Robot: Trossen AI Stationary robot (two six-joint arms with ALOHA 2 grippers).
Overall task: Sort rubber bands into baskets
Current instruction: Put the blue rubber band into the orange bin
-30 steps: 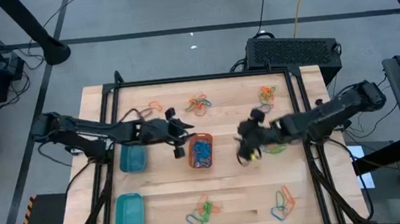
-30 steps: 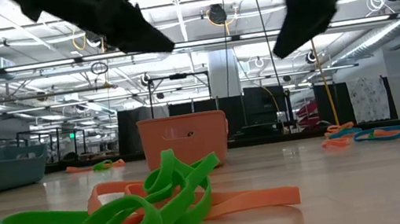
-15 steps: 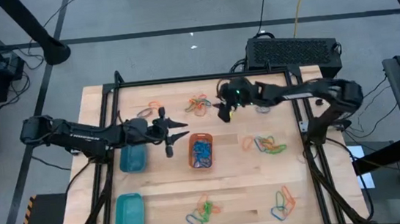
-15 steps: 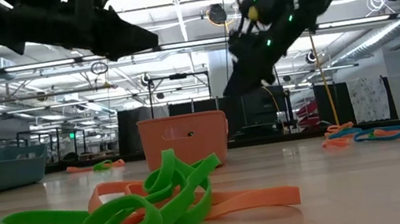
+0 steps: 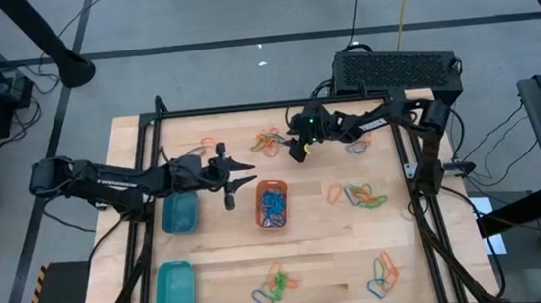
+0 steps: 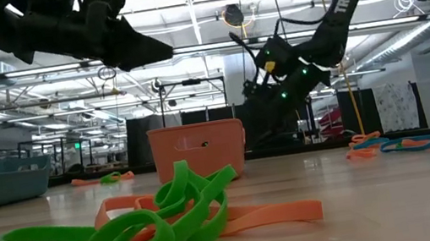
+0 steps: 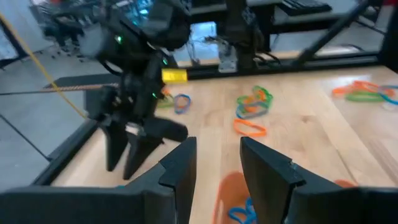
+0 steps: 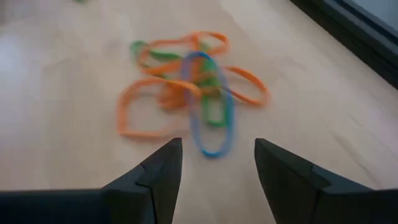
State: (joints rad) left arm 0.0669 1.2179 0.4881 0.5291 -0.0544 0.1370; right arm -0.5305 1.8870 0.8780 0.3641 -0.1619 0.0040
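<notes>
My right gripper [image 5: 297,152] is open and empty, just right of a pile of orange, green and blue rubber bands [image 5: 269,140] at the table's far middle. In the right wrist view its fingers [image 8: 214,174] stand just short of that pile [image 8: 193,93], above the wood. My left gripper [image 5: 245,174] is open and empty, hanging in the air just left of and beyond the orange basket [image 5: 272,203], which holds blue bands. The left wrist view shows this gripper [image 7: 217,168] above the basket's rim [image 7: 231,196]. A blue-teal basket [image 5: 180,213] and a teal rectangular basket [image 5: 174,288] stand at the left.
More band piles lie on the table: far left [image 5: 208,143], far right under the right arm [image 5: 358,128], middle right [image 5: 359,196], near middle [image 5: 275,285] and near right [image 5: 384,275]. A black frame [image 5: 153,123] borders the table. A dark box [image 5: 397,68] sits beyond the far edge.
My right gripper has swung from the middle right of the table toward the far edge and left, ending beside the far middle band pile; the middle right pile now shows uncovered. My left gripper has drawn back a little from the orange basket toward the table's left.
</notes>
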